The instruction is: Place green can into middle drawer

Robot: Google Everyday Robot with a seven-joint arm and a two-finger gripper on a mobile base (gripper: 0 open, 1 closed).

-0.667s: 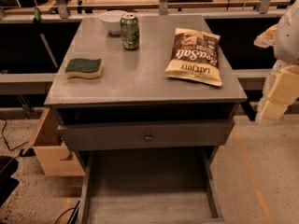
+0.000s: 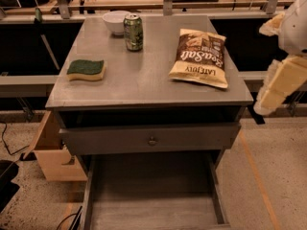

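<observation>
The green can [image 2: 133, 31] stands upright at the back of the grey cabinet top [image 2: 144, 80], next to a white bowl. The middle drawer [image 2: 153, 210] is pulled open below the cabinet. Its grey wood-grain floor is bare. Above it is a closed grey drawer front with a small round knob [image 2: 152, 140]. My gripper [image 2: 268, 97], on the cream-coloured arm, hangs at the right edge of the view. It is beside the cabinet's right front corner, far from the can and apart from it.
A white bowl [image 2: 115, 21] sits just left of the can. A green-and-yellow sponge [image 2: 86, 69] lies at the left of the top. A brown chip bag [image 2: 200, 57] lies at the right. A wooden box [image 2: 50, 152] stands on the floor to the left.
</observation>
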